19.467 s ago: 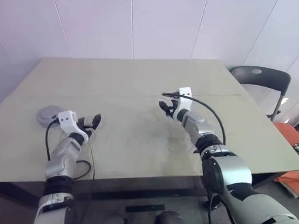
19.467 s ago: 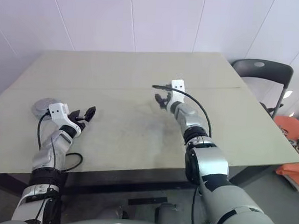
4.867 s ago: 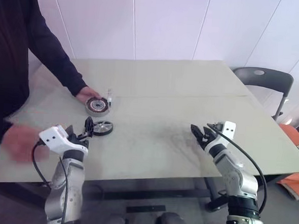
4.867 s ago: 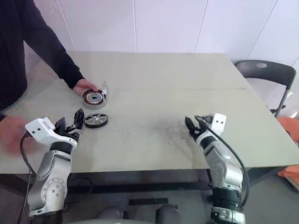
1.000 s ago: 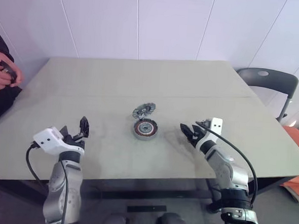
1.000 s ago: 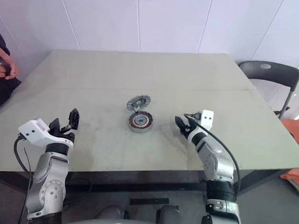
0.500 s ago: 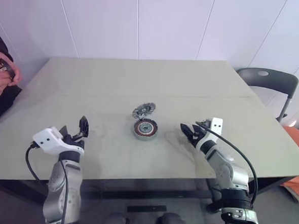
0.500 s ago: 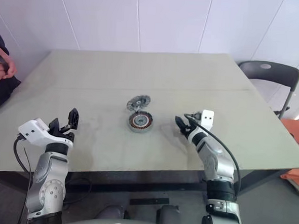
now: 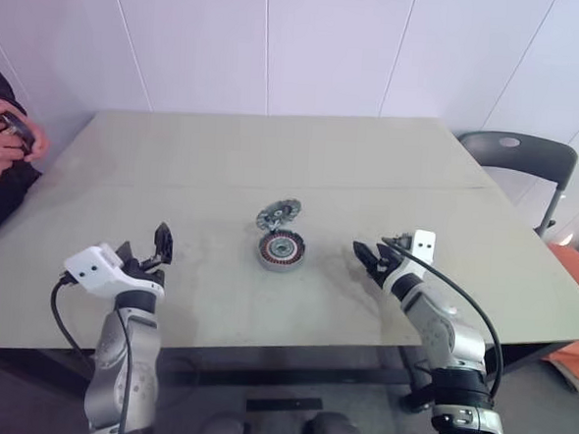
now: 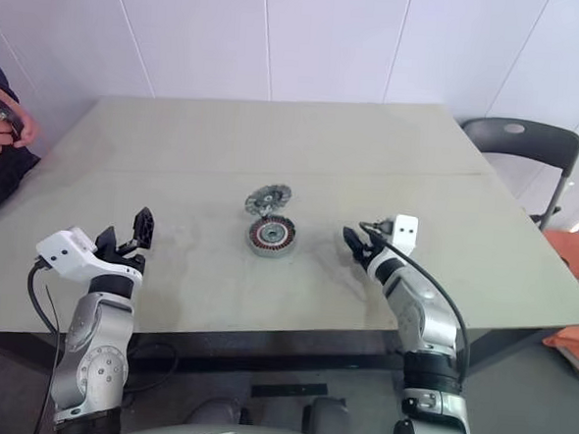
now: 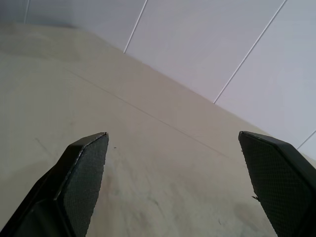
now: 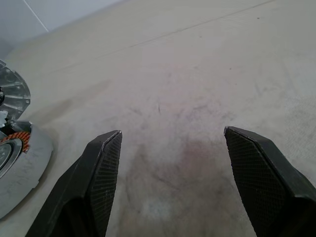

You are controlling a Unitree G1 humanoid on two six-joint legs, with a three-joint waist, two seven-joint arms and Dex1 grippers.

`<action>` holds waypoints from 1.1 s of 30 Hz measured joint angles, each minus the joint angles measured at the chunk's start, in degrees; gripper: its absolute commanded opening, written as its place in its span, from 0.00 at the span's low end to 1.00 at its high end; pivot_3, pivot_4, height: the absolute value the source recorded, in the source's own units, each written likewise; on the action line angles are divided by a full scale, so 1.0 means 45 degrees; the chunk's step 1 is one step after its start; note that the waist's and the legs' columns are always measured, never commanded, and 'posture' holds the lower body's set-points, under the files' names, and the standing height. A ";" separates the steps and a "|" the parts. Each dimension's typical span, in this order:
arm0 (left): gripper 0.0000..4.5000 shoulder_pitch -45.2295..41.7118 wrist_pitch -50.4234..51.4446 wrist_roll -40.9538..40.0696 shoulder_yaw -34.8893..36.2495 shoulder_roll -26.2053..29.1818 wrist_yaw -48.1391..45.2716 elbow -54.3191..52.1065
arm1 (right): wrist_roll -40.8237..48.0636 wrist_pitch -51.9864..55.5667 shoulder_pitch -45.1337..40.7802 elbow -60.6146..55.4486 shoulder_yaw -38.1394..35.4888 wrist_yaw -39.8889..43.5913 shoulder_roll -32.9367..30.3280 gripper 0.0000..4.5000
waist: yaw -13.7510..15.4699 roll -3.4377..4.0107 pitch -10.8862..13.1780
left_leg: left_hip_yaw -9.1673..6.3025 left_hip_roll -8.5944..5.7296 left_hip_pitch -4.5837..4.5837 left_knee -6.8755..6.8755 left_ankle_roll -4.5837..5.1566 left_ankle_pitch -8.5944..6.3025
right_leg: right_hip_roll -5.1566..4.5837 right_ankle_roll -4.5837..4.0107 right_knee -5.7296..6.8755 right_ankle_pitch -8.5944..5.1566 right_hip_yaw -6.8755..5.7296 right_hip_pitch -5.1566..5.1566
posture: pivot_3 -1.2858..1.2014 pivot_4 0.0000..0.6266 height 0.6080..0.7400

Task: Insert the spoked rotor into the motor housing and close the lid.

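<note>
Status: the closing step is not done, and neither gripper is engaged.

The motor housing lies flat near the middle of the worktop, copper windings and silvery hub exposed. The lid stands tilted up at the housing's far edge and appears to touch it, so the housing is uncovered. Whether the spoked rotor is already seated in the housing cannot be told.

The left gripper hovers over the near left of the worktop, well apart from the housing, fingers spread wide and empty. The right gripper sits to the right of the housing, near but not touching, pointing towards it, also wide and empty.

A person's hands at the left edge hold a small dark item, unidentified.

Judgement: confirming the rotor is seated and lowering the lid remain outstanding.
</note>
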 measured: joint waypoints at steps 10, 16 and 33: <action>1.00 0.0017 0.0000 0.0000 -0.0017 -0.0028 -0.0001 0.0014 | 0.0001 0.0053 0.0136 -0.0012 -0.0009 -0.0007 -0.0010 0.77 | 0.0002 0.0000 0.0000 | 0.0001 0.0000 0.0000 0.0000 0.0000 0.0000 | 0.0000 0.0000 0.0000 0.0001 0.0000 0.0000 | 0.52 0.00 1.00; 1.00 0.0019 0.0000 0.0000 -0.0035 -0.0049 -0.0012 0.0017 | -0.0005 0.0052 0.0136 -0.0012 -0.0009 -0.0006 -0.0010 0.77 | 0.0002 0.0000 0.0000 | 0.0001 0.0000 0.0000 0.0000 0.0000 0.0000 | 0.0000 0.0000 0.0000 0.0000 0.0000 0.0000 | 0.52 0.00 1.00; 1.00 -0.0257 -0.0002 0.0003 -0.0112 -0.0016 -0.0121 0.0432 | -0.0028 -0.0012 0.0155 -0.0012 -0.0010 -0.0068 -0.0010 0.77 | 0.0002 0.0000 0.0000 | 0.0001 0.0000 0.0000 0.0000 0.0000 0.0000 | 0.0000 -0.0001 0.0000 0.0002 0.0001 0.0000 | 0.52 0.00 1.00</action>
